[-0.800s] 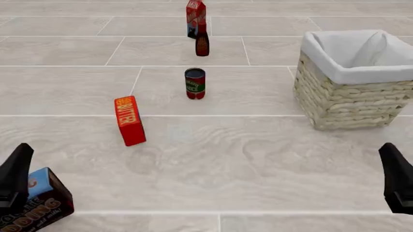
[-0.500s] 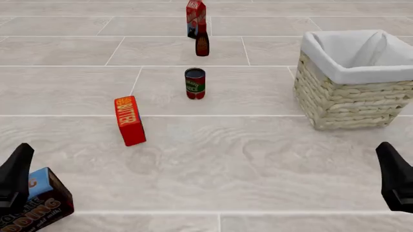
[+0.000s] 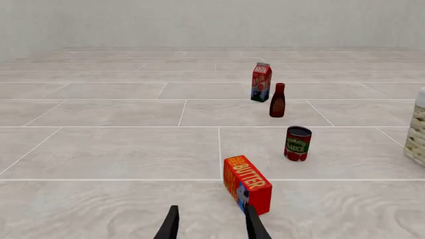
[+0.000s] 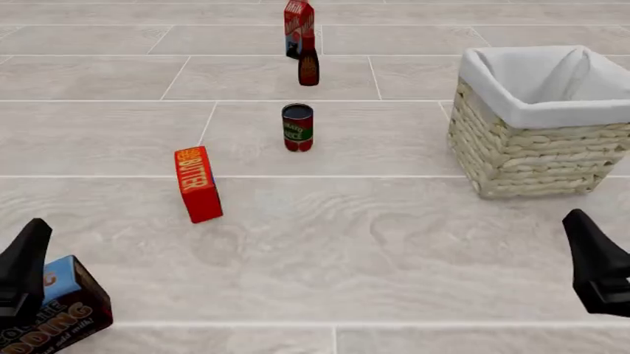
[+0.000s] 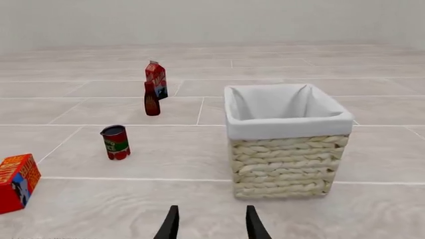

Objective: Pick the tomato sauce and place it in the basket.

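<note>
A: Item one, the tomato sauce?
B: Upright on the floor, mid-field, well apart from both arms. A dark bottle stands behind it, and a red carton behind that.

A: Item two, the basket?
B: Far right of the front view, well to the right of the can, white lining folded over its rim, nothing visible inside.

A: Other stock?
B: An orange butter box lying on its long side, nearer and left of the can. A brown-and-blue pudding box at the near left corner.

A: Left gripper?
B: Low at the near left, beside the pudding box; jaws spread, nothing between them.

A: Right gripper?
B: Near right edge, in front of the basket; jaws likewise apart and empty.
</note>
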Controlling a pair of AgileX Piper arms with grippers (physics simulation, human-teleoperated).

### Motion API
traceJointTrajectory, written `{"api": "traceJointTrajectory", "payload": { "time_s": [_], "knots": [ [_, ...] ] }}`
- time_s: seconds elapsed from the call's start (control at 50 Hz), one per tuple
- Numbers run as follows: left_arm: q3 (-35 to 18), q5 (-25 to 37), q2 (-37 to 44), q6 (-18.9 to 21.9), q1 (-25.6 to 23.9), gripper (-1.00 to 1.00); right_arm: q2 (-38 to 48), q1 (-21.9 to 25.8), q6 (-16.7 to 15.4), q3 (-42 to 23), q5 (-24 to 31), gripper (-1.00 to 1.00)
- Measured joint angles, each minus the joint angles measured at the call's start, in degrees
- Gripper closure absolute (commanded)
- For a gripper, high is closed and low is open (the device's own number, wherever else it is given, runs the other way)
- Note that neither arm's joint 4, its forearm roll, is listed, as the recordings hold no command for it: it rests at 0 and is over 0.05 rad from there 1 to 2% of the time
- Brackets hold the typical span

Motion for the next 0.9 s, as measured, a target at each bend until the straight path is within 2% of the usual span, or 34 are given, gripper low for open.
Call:
{"api": "traceJointTrajectory", "payload": {
  "time_s": [0.5,0.74,0.9],
  "knots": [
    [0.0,0.0,0.0,0.0,0.0,-1.0,8.88,5.1,-0.35,-0.29,-8.18,-1.0],
    [0.0,0.0,0.0,0.0,0.0,-1.0,16.55,8.26,-1.22,-0.98,-14.48,-1.0],
    [0.0,0.0,0.0,0.0,0.0,-1.0,24.46,9.95,-1.66,-1.36,-20.62,-1.0]
  ]
}}
